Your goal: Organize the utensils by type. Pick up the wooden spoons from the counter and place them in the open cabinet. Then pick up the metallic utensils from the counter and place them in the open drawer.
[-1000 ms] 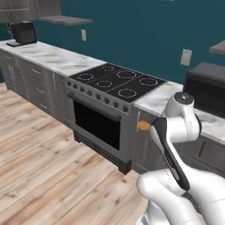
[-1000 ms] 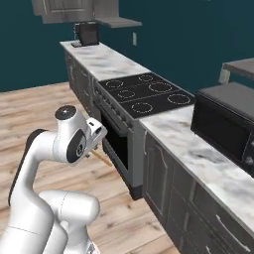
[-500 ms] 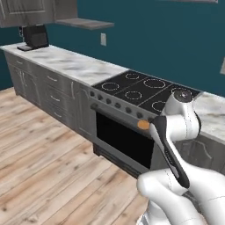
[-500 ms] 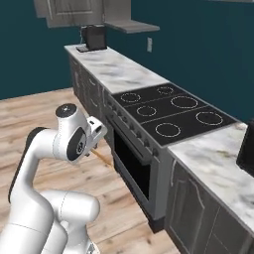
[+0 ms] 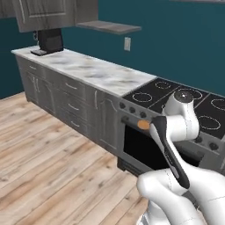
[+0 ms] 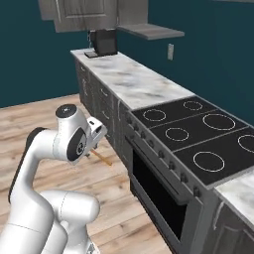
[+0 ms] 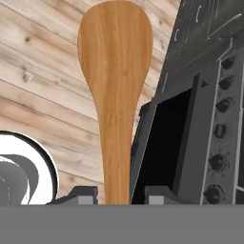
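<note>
Gripping an orange-brown wooden spoon by the handle, gripper partly closed, one dark finger tip either side of the shaft at the bottom of the hand view. Pointing the spoon's broad bowl away from the hand, over pale plank floor on one side and the dark oven front with its row of knobs on the other. Showing up in the right base view as a thin orange-brown stick jutting out below the white wrist, held in the air above the floor, near the oven's front and well apart from the counter. Peeking out in the left base view as a small orange tip beside the folded arm, in front of the stove's knob panel. Running along the wall: white-grey marble counter over dark grey cabinet fronts, ending flush against the black cooktop. Sitting at the counter's far end, a dark coffee machine under grey wall cabinets, with an open shelf beside them on the teal wall.
</note>
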